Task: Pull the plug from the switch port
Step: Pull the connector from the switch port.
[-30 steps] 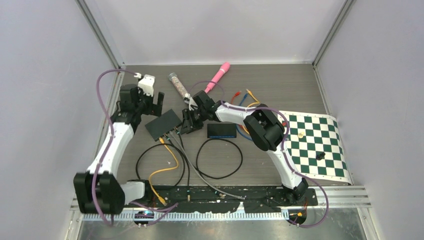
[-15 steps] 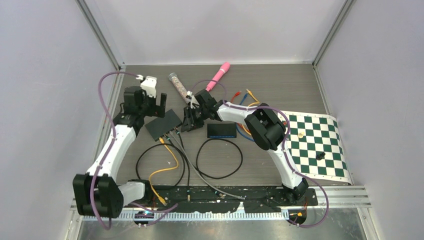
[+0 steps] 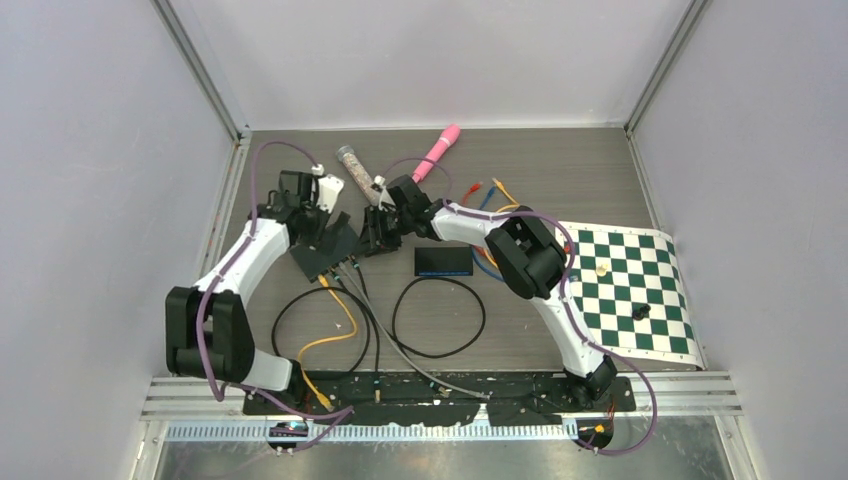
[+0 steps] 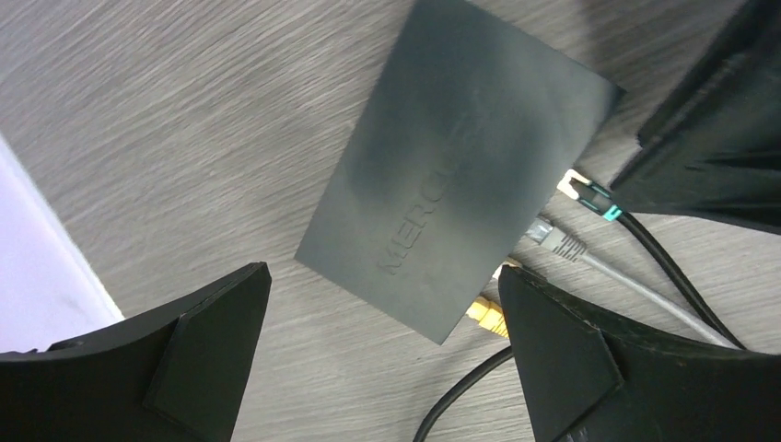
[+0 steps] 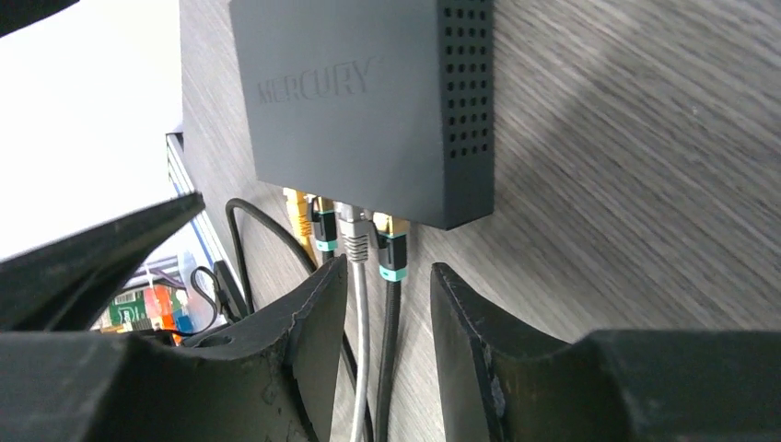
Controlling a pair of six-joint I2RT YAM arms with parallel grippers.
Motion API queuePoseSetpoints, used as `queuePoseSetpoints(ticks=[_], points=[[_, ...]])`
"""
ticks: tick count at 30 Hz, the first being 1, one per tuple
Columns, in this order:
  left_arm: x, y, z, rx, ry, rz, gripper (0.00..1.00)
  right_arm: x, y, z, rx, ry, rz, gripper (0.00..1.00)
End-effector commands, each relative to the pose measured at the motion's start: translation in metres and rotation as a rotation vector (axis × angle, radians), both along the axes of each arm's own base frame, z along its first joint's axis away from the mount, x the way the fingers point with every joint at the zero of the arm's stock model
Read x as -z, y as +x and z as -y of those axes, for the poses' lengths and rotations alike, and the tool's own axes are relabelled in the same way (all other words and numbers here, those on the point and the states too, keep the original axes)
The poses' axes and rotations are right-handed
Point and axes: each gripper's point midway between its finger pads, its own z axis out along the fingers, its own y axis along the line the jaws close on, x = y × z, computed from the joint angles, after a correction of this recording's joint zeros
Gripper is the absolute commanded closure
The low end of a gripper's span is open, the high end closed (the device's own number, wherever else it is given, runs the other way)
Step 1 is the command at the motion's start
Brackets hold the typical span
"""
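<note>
Right wrist view: four plugs are seen seated in the port row of the black switch (image 5: 368, 101), which lies flat on the wooden table (image 5: 626, 184) in front of the left arm. They are a yellow plug (image 5: 297, 210), an inner teal-collared plug (image 5: 322, 230), a grey plug (image 5: 354, 241) and a corner teal-collared plug (image 5: 390, 250). The right gripper (image 5: 389, 269) is held partly open just short of the ports. The cables of the grey plug and the corner teal-collared plug pass through its gap, and nothing is gripped. Which of the two is meant cannot be told. In the left wrist view the left gripper (image 4: 382, 276) is spread wide above the switch, with its fingers to either side and nothing held. No contact with the casing can be made out. The task is therefore judged barely begun. The approach has been made, but no plug has been clamped or drawn out, and the switch has not been pinned against the pull. Farther out, a black cable loop (image 3: 438, 318) and a chess mat (image 3: 630, 290) lie well apart from the work.
</note>
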Motion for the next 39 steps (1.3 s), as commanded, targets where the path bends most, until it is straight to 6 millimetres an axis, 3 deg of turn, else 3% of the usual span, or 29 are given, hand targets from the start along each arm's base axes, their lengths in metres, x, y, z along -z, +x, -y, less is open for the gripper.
queuePoseSetpoints(ticks=[1,5,11,15,23,27,30,39], points=[[0.009,-0.002,0.024,0.203,0.012,-0.033,0.00,-0.010,0.010,-0.012,0.042,0.051,-0.012,0.55],[0.022,-0.004,0.035,0.285,-0.004,-0.066,0.00,-0.006,0.009,-0.011,0.042,0.044,-0.015,0.55],[0.042,-0.010,0.018,0.249,0.075,-0.178,0.03,-0.002,0.008,-0.014,0.050,0.062,-0.052,0.58],[0.054,-0.024,0.013,0.227,0.065,-0.236,0.06,0.000,0.009,-0.018,0.048,0.090,-0.065,0.60],[0.056,-0.021,0.014,0.218,0.059,-0.198,0.08,0.007,0.008,-0.026,0.038,0.123,-0.091,0.63],[0.063,-0.027,0.008,0.209,0.080,-0.257,0.22,0.013,0.010,-0.031,0.027,0.135,-0.108,0.65],[0.068,-0.032,0.005,0.191,0.077,-0.304,0.25,0.013,0.009,-0.035,0.015,0.151,-0.124,0.66],[0.065,-0.033,0.014,0.212,0.023,-0.290,0.26,0.009,0.003,-0.038,-0.008,0.178,-0.127,0.72]])
